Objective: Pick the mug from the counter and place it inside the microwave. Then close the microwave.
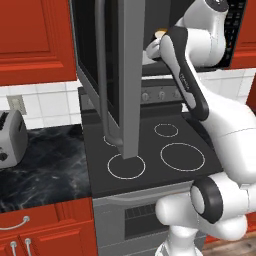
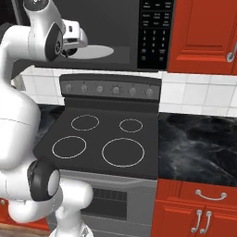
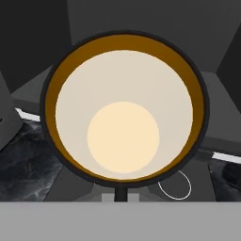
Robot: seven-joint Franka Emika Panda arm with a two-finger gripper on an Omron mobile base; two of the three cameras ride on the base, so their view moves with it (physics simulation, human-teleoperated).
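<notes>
In the hand view I look straight down into the mug, with its dark rim, tan wall and cream bottom. My gripper is shut on the mug's dark handle, where a light fingertip shows on each side. In the left base view the mug's tan top peeks out beside my gripper at the mouth of the microwave. The microwave's door, with a long steel handle, stands wide open to the left. In the right base view my gripper hangs over the white plate inside the microwave.
A black stovetop with white burner rings lies below the microwave. Black marble counter runs left of it, with a silver toaster on it, and more counter runs to the right. Red cabinets flank the microwave.
</notes>
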